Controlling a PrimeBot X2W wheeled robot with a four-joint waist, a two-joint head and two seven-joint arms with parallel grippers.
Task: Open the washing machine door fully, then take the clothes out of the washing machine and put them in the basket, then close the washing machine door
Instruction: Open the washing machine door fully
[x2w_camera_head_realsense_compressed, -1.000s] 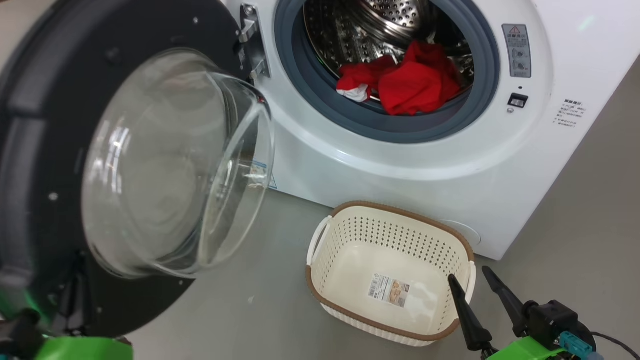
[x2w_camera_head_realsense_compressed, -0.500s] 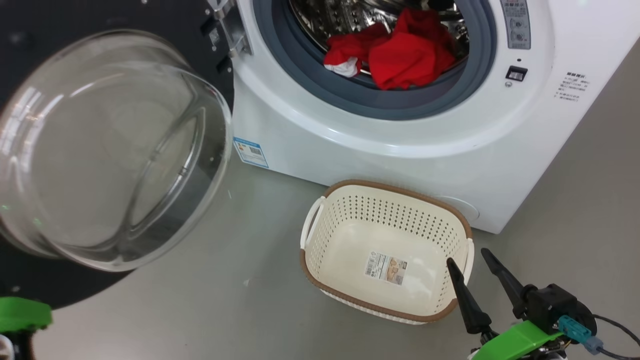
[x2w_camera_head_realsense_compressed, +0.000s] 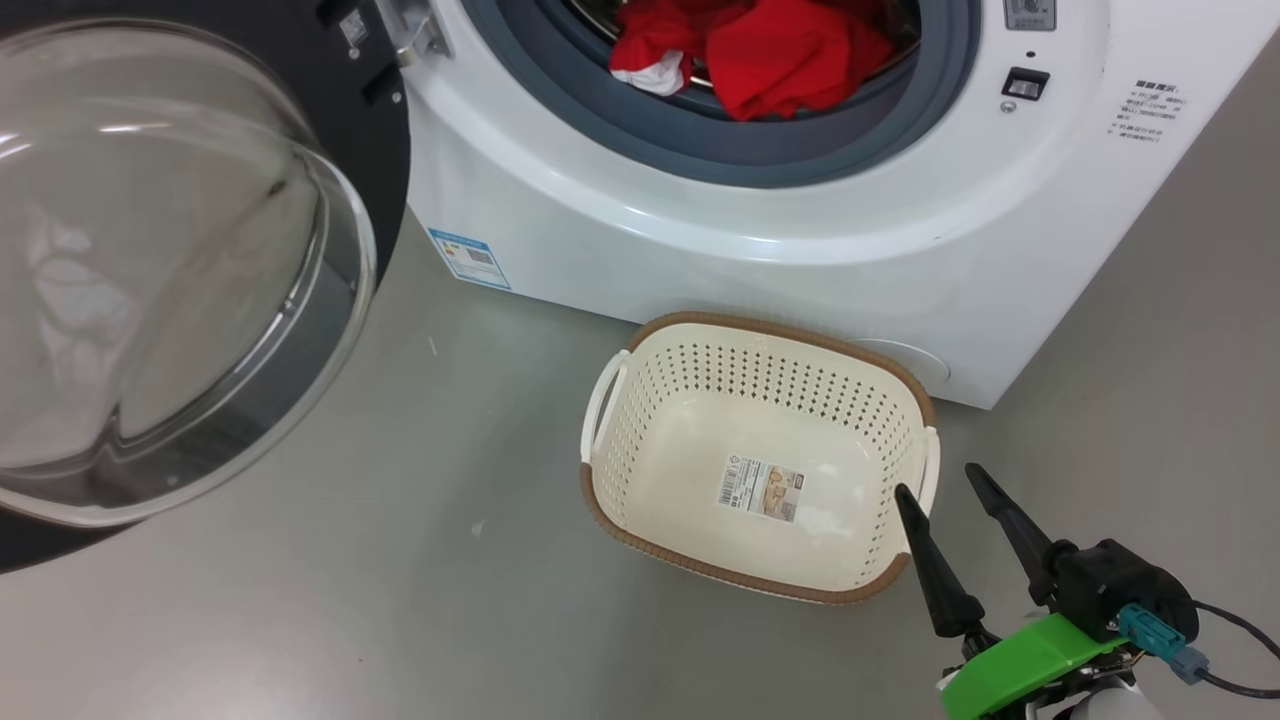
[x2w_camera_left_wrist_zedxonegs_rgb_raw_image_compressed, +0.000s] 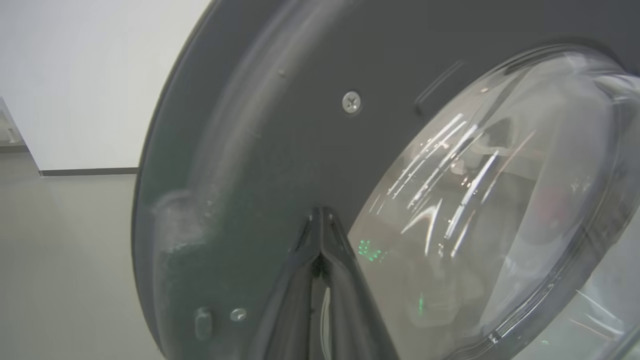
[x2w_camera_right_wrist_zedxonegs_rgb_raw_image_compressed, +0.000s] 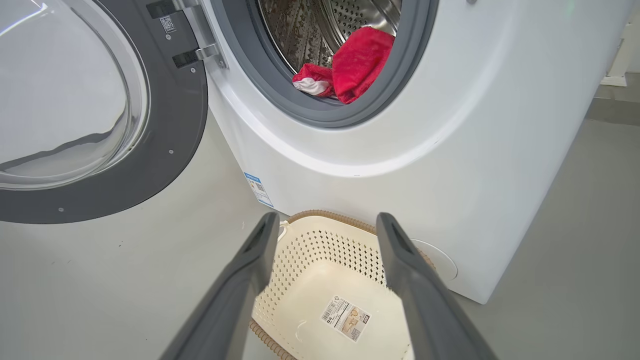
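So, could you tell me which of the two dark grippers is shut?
The left gripper: its fingertips meet before the round black door, whereas the right gripper has its fingers apart near the cream perforated basket.

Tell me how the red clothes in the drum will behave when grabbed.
The clothes lie crumpled in soft folds, so probably floppy: they would drape and trail. They look thin, so likely light. The pieces lie bunched together, so pulling one may drag another along.

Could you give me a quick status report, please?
Left claw shut at open door. Right claw open by empty basket. Clothes in drum, nothing in the way.
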